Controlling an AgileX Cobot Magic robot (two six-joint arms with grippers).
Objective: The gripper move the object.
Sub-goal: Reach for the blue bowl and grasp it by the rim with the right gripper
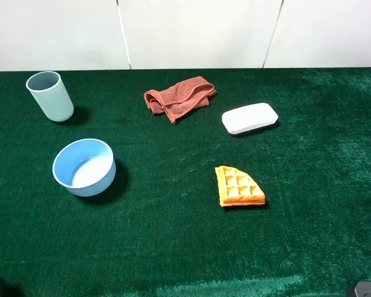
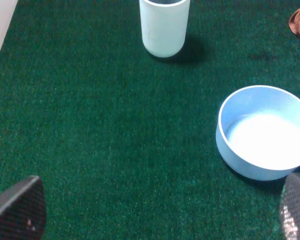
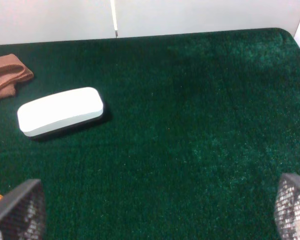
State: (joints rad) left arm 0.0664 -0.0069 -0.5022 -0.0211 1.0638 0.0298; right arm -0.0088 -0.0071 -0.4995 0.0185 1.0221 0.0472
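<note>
Left gripper (image 2: 157,210) is raised well above the near-left corner of the green table (image 1: 173,253), its two dark fingers (image 2: 17,212) spread wide with only felt between them. The right gripper (image 3: 155,207), at the near-right corner, is spread just as wide and grips nothing. The light-blue bowl (image 1: 84,167) stands upright on the left half of the table; the left wrist camera shows it close beyond one fingertip of that gripper. Behind the bowl, toward the far-left corner, a pale blue-green cup (image 1: 50,96) stands apart from it. A crumpled rust-red cloth (image 1: 178,98) lies near the far edge around the middle, a flat white case (image 1: 250,118) lies to its right, and an orange waffle wedge (image 1: 238,187) lies nearer the front, right of centre. None of them touches another. Bare felt runs between bowl and waffle and along the whole near strip, and the far edge meets a white wall (image 1: 198,31). I count two grippers, one bowl, one cup, one cloth, one case and one waffle piece.
</note>
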